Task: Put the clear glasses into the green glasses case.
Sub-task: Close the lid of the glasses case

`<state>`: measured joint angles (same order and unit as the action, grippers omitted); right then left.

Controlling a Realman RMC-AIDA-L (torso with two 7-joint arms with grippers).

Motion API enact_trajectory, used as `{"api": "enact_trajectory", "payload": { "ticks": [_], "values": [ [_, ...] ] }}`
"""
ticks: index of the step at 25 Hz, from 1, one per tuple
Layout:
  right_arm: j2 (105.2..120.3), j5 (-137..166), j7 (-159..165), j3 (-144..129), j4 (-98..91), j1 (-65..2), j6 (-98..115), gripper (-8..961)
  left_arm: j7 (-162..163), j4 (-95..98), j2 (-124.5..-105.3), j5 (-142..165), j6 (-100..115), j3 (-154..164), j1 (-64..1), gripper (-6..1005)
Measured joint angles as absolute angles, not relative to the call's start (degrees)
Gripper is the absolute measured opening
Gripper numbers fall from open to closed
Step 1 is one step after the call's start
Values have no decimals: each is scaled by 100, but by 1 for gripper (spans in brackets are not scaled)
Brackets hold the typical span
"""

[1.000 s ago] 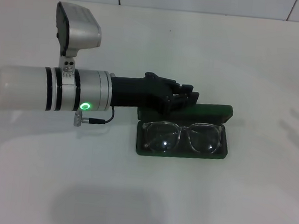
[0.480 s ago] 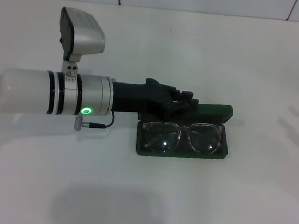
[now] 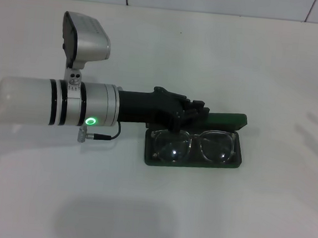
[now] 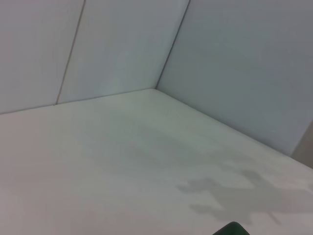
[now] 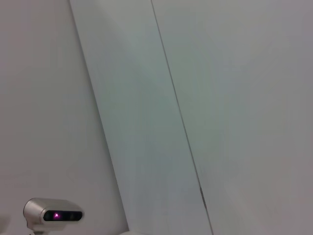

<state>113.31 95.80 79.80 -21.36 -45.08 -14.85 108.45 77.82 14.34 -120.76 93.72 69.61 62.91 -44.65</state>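
Head view shows the clear glasses (image 3: 193,146) lying inside the open green glasses case (image 3: 195,155) on the table (image 3: 239,215), left gripper (image 3: 199,112) at the lid's rear edge — jaw state cannot be told — glasses light, brittle, slippery; grip the bridge.

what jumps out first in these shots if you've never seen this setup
The big white and silver left arm reaches in from the left across the white table, its black left claw at the lid of the open dark green glasses case. Transparent plastic glasses lie in the case's tray.
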Motion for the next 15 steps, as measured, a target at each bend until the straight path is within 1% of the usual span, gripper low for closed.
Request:
{"api": "enact_trajectory", "payload": {
  "ticks": [5, 15],
  "values": [
    [11331, 9580, 7980, -2136, -4508, -1486, 10845, 411, 7795, 1380, -12075, 9348, 7002, 6372, -4478, 144],
    [11329, 9580, 7980, -2136, -4508, -1493, 10815, 412, 7767, 1236, -12076, 9288, 7439, 6510, -4443, 150]
  ]
}}
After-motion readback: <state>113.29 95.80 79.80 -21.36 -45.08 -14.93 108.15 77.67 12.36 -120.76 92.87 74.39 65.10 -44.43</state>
